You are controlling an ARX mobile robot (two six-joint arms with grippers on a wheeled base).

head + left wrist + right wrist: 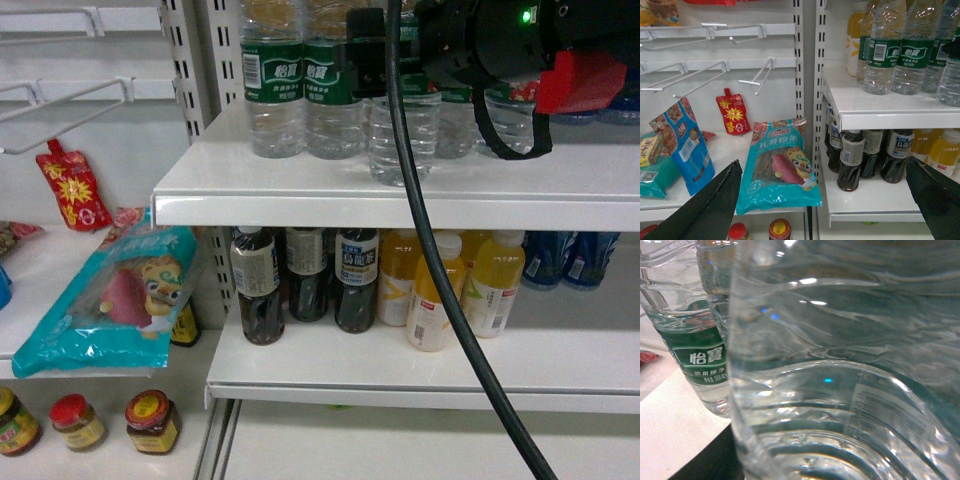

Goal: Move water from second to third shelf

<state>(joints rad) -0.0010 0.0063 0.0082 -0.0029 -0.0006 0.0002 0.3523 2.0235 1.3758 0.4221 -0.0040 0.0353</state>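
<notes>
Now your right gripper (385, 70) is reaching around the water bottle (403, 140) standing at the upper shelf's (300, 190) front edge, its fingers' state untellable, while your left gripper's (825, 200) fingers (705, 210) are hanging spread wide, holding nothing.

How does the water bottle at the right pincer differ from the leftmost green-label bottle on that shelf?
The water bottle at the right pincer stands nearer the shelf edge; the leftmost green-label bottle stands further back. The arm hides the first one's label; the leftmost's shows fully. Both are clear, ribbed, upright and hold colourless water.
</notes>
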